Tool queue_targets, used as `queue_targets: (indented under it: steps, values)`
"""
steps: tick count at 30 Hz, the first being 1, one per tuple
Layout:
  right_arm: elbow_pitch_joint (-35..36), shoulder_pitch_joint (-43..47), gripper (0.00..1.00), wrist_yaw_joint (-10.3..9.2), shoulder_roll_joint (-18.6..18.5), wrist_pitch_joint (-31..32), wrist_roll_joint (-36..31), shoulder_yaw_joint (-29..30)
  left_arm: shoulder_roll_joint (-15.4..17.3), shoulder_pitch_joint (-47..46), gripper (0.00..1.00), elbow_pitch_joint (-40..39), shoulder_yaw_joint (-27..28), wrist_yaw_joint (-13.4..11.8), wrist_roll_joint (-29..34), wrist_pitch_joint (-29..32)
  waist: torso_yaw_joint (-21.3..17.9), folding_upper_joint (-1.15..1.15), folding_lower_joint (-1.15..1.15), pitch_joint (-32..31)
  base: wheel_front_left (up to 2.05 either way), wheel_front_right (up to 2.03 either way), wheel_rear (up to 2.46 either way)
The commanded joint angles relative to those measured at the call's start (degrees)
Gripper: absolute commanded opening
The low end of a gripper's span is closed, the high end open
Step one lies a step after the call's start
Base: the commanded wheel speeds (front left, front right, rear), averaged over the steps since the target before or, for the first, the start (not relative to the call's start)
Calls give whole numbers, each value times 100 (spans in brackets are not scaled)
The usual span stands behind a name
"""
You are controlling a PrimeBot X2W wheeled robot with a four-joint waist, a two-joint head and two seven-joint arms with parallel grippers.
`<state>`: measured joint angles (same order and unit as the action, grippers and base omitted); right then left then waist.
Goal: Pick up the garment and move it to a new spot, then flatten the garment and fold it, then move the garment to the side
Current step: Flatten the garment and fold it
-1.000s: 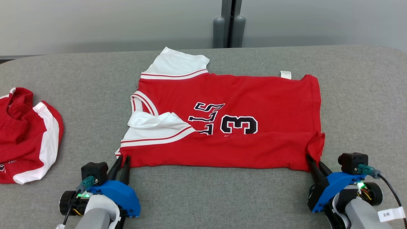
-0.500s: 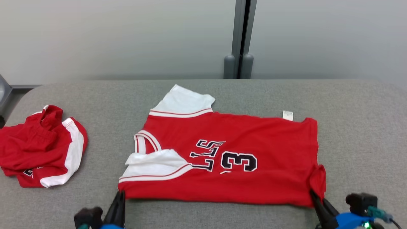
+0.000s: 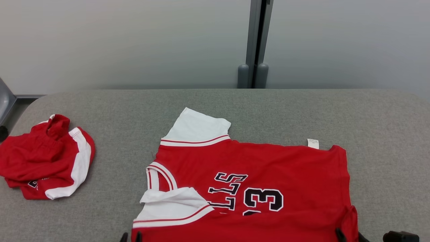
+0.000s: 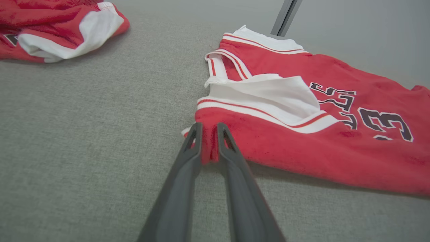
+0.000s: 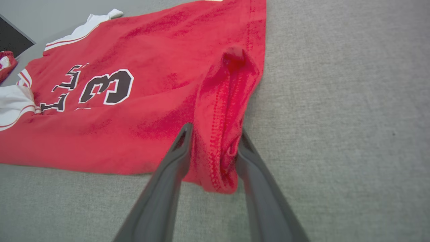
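— Gripping anything, either arm?
— Both are letting go: the left gripper (image 4: pixel 210 129) opens around a near corner of the jersey (image 3: pixel 262 168), below the white sleeve (image 4: pixel 268 94); the right gripper (image 5: pixel 215 131) opens around its bunched hem corner.
— And the jersey?
— Spread on the grey table (image 3: pixel 302 111).

The garment (image 3: pixel 268 168) is red knit cloth, matt and faintly fuzzy, with smoother white cloth sleeves (image 3: pixel 198 129) and flat black numerals (image 3: pixel 264 200) edged in white, without gloss. Looped stitching (image 5: pixel 217 111) runs along its hem corner. Under the garment, the table (image 3: pixel 302 111) wears coarse grey felt-like fabric, matt and grainy. At the garment's near edge, the left gripper (image 4: pixel 209 129) and right gripper (image 5: pixel 215 134) have smooth, dark, matt plastic-looking fingers. Left of the garment, a crumpled second garment (image 3: pixel 43 161) is similar red and white cloth. Beyond the garment, the wall (image 3: pixel 134 40) looks pale, smooth and matt.
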<state>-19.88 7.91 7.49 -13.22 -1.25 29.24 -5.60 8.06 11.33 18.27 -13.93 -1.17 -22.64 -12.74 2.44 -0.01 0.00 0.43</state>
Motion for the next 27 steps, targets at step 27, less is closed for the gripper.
queue_targets:
  steps: [27]
  values:
    - [446,-601,100,1,905,-1394,-1579,719,-92,-717,100,-798,1328,271,1428,-246,-101,1,0,8,0,0,0]
